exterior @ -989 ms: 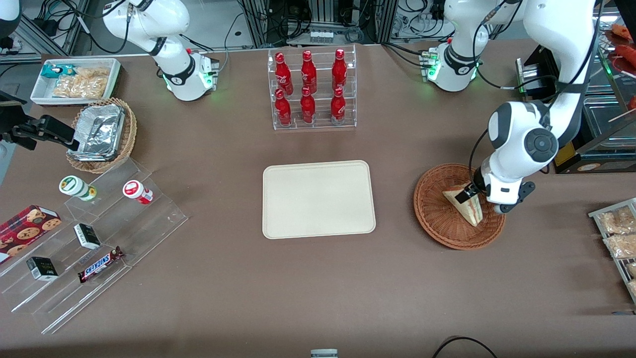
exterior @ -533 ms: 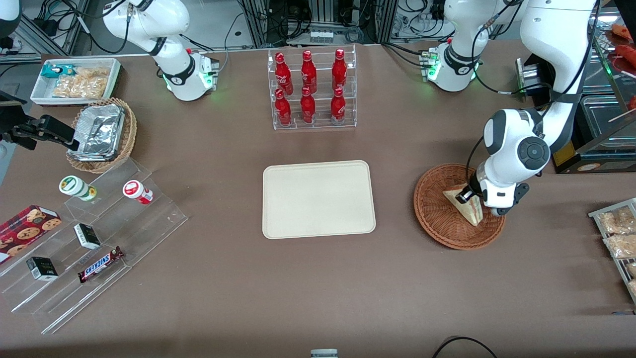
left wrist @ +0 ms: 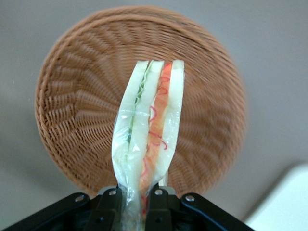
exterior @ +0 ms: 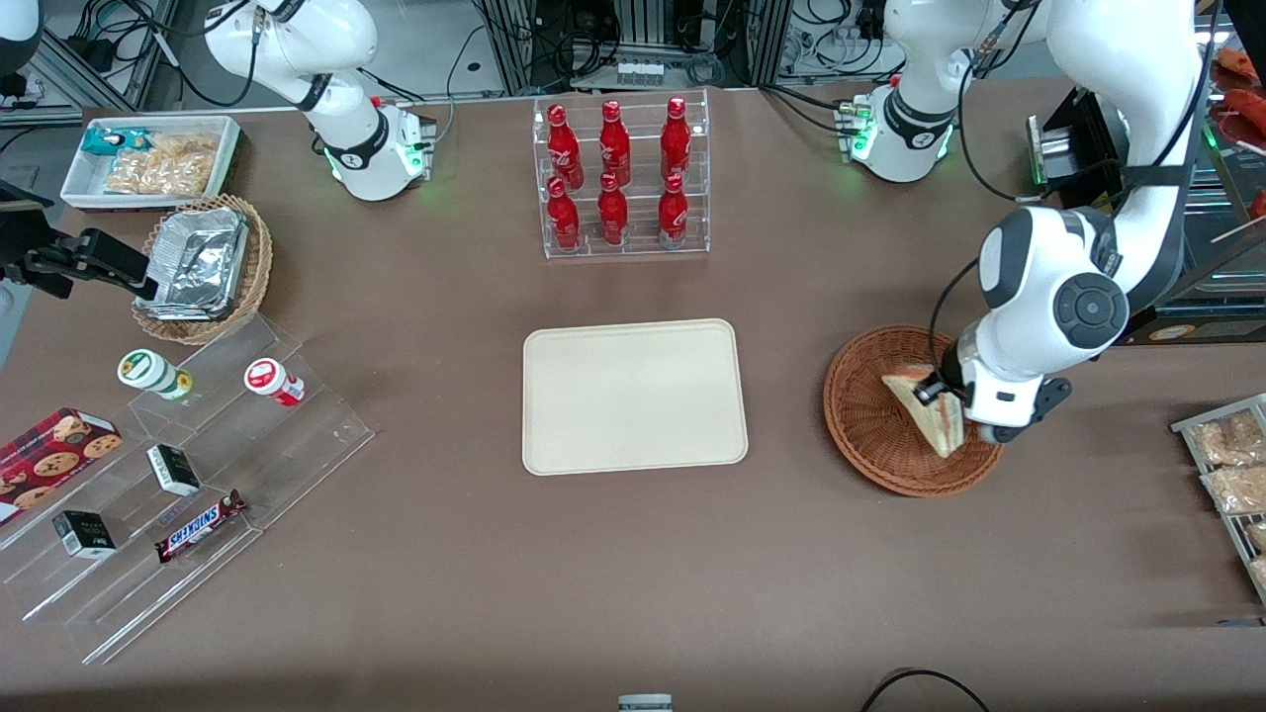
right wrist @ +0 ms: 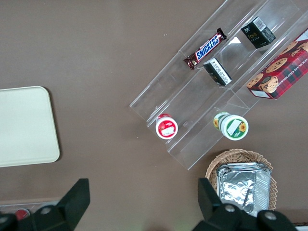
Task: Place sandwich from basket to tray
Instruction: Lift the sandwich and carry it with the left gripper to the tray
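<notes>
Front view: left arm bent down over the basket at the working arm's end of the table.
Gripper: low over the basket, fingers pinched on the sandwich.
Sandwich: triangular wedge, pale bread w/ pink-red filling edge showing; one corner clamped, rest hanging down toward the basket floor. Cannot tell if the low tip touches the weave.
Basket: round, reddish-brown wicker, on the table, near the tray but apart from it.
Tray: cream, rounded corners, flat on the table centre, nothing on it.
Left wrist view: gripper w/ black fingers squeezed either side of the sandwich, held edge-on; bread layers, green on one side, red-orange on the other, clear wrap around it.
Basket in wrist view: under the sandwich, slightly blurred; corner of the tray visible beside it.
Bottle rack: clear acrylic, six red bottles, farther from the front camera than the tray.
Parked arm's end: tan wicker basket w/ foil containers, white bin of snack bags, clear stepped shelf w/ Snickers bar, small boxes, two cups, cookie box.
Right wrist view: same shelf, Snickers, foil basket, tray edge.
</notes>
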You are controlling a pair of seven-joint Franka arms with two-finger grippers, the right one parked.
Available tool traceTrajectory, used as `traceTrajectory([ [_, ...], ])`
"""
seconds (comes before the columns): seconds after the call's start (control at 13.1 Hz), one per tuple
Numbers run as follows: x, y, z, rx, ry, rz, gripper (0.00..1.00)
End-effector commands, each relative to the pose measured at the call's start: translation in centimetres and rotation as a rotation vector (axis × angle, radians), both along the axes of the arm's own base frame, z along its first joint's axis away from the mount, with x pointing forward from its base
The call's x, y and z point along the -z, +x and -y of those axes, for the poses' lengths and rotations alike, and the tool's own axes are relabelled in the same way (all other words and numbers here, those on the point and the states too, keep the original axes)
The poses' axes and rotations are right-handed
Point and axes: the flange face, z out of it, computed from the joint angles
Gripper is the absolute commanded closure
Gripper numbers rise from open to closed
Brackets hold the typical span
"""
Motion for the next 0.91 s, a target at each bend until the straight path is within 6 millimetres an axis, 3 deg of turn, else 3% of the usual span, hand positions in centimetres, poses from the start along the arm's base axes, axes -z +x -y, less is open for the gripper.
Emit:
traceTrajectory([
  [0.0,-2.1,1.4,6.4,0.253,-0.014,-0.041,0.92],
  [0.08,-2.1,1.0,9.1,0.272,-0.008,-0.038,0.94],
  [0.46,1.5,-0.7,22.2,0.341,-0.003,-0.047,0.94],
  [0.84,4.5,-3.0,32.8,0.265,0.006,-0.032,0.94],
])
